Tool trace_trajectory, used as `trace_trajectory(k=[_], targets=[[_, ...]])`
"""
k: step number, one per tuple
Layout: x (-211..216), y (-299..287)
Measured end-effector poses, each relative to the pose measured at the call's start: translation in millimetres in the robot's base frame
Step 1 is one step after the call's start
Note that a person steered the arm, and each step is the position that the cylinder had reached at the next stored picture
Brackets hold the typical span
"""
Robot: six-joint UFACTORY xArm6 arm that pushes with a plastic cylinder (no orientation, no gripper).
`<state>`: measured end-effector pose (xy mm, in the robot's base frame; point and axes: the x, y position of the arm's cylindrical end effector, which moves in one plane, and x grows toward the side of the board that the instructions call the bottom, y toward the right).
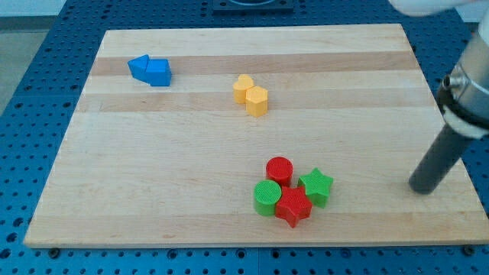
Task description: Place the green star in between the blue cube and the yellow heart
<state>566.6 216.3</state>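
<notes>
- Tip [422, 189] down on wooden board [153, 183], near view's right edge, well apart from every block; touching nothing, pushing nothing. No gripper on this rig, so no open or closed state to give.
- Green star [316, 186] toward view's bottom, right of centre, in a tight cluster: red cylinder [280, 169] just to its upper left, red star [293, 206] touching or nearly touching at lower left, green cylinder [267, 198] further left.
- Targets toward view's top: blue cube [159, 73] top left, pressed against a second blue block [139, 66], shape unclear; yellow heart [243, 88] top centre, touching a yellow hexagon-like block [257, 101].
- Gap between blue cube and yellow heart open; star not yet there.
- Likely handling: small, light, rigid plastic; slides easily on smooth wood; points make it prone to spin if pushed off-centre.
- Best contact, by judgement: star's lower-right side, pushing up-left through its middle.
- Risk: red cylinder sits on that line, may get dragged along; yellow pair close to path too.
</notes>
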Motion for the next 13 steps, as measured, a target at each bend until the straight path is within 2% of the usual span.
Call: trace_trajectory(k=[1, 3, 4, 7, 9, 11, 12, 13], targets=[[19, -36], [17, -144], [-7, -172], [-133, -227], [-143, -180], [-127, -165], [-110, -129], [-138, -101]])
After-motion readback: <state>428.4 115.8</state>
